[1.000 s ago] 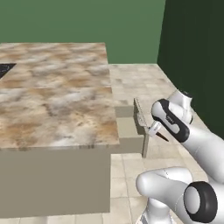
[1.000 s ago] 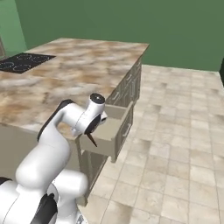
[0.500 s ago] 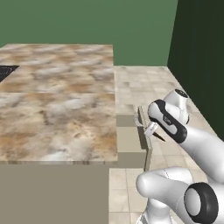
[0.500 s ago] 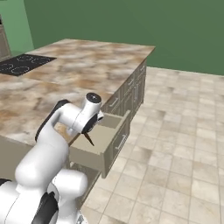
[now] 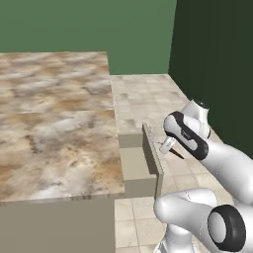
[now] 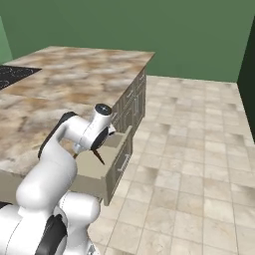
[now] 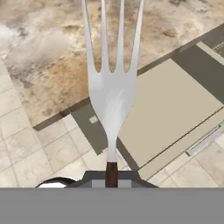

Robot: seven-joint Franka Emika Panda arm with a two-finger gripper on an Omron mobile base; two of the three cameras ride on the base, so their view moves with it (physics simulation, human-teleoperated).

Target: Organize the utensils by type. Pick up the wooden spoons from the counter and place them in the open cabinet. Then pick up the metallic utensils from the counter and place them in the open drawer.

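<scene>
- Your base has driven closer: the open drawer (image 7: 175, 109) now lies under the pincer (image 7: 111, 175), at 3 o'clock off the table (image 5: 54, 133).
- Pincer clamps the fork (image 7: 111, 83); release comes next.

Silvery fork (image 7: 112, 94) with brown handle; beige-brown marbled counter (image 5: 54, 128); beige drawer (image 7: 173, 113).

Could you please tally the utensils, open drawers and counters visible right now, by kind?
Forks: 1, a silvery fork in the shut tool
Open drawers: 1, the open drawer
Counters: 1, the counter
Total: 3
</scene>
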